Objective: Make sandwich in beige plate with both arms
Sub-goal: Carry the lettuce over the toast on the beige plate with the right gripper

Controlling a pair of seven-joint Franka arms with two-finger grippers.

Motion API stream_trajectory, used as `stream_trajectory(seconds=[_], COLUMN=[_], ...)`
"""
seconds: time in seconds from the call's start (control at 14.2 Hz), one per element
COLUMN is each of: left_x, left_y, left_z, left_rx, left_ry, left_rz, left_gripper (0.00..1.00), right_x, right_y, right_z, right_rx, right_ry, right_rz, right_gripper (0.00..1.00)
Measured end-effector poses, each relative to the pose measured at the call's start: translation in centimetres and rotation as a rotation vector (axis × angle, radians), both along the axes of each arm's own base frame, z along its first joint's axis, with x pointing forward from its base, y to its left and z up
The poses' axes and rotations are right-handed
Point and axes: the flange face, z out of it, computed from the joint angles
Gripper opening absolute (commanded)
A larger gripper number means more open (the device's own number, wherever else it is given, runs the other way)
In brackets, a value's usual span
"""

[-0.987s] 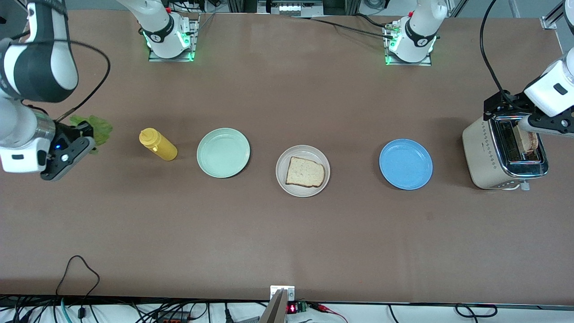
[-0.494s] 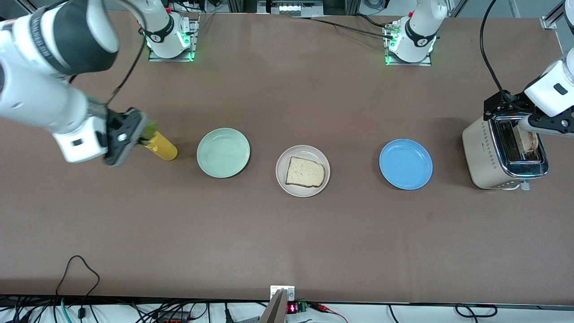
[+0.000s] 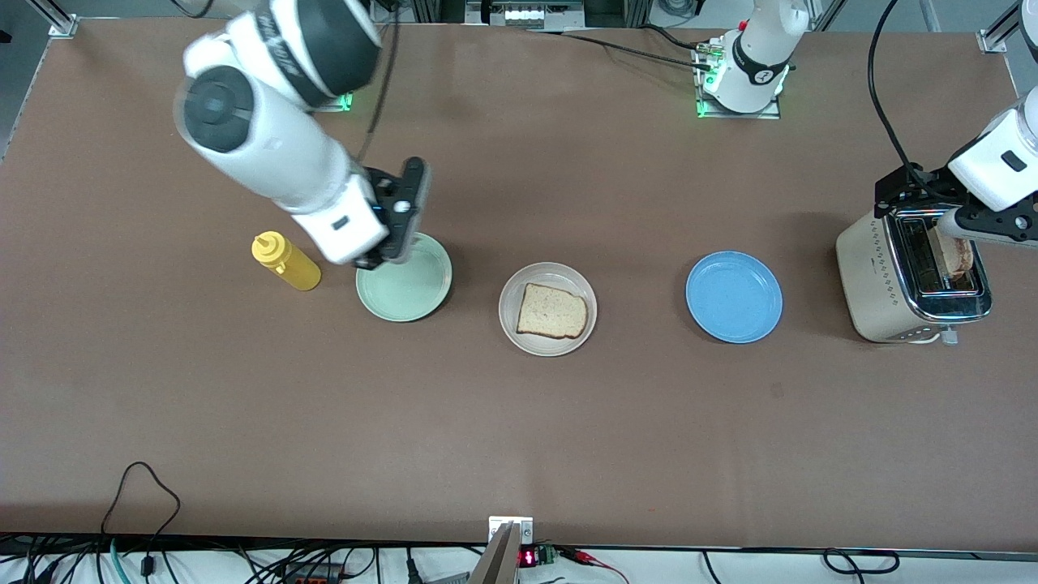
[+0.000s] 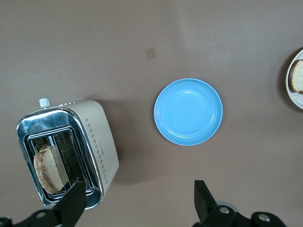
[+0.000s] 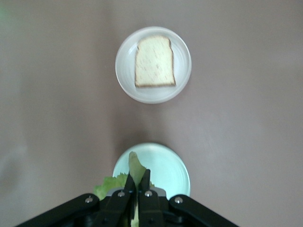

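The right gripper (image 5: 137, 189), clenched on a lettuce leaf (image 5: 134, 171), hangs over the mint-green plate (image 3: 413, 289). Mid-table, the beige plate (image 3: 509, 312) holds one bread slice (image 3: 551, 311); the blue plate (image 3: 734, 297) lies bare. The left gripper (image 4: 139, 203), fingers spread, hovers over the toaster (image 3: 872, 284) at the table's left-arm end, apparently with toast (image 4: 46, 168) in its slot.

From the right arm's end of the table stand in a row the bottle (image 3: 285, 261), a plate (image 3: 418, 292), the plate with bread (image 3: 548, 309), another plate (image 3: 734, 296) and the toaster (image 3: 910, 276). A bread slice (image 3: 551, 311) lies on its plate; another slice (image 4: 46, 168) stands in the toaster.
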Motion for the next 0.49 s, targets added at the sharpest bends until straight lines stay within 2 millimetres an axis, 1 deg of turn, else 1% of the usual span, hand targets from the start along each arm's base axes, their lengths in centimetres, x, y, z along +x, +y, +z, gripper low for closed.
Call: stream_trajectory(seconds=[0.35,0.49], left_x=[0.0,0.0], left_y=[0.4,0.4], left_z=[0.0,0.0], left_rx=[0.0,0.0], left_ry=[0.0,0.0], left_rz=[0.008,0.008], left_gripper=[1.0,1.0], right_x=[-0.3,-0.7], right_y=[7.8,10.4], right_z=[-6.2,-8.8], right_rx=[0.051,0.065], right_ry=[-0.131,-0.177], right_rz=[0.073,0.083], right_gripper=[0.0,0.0])
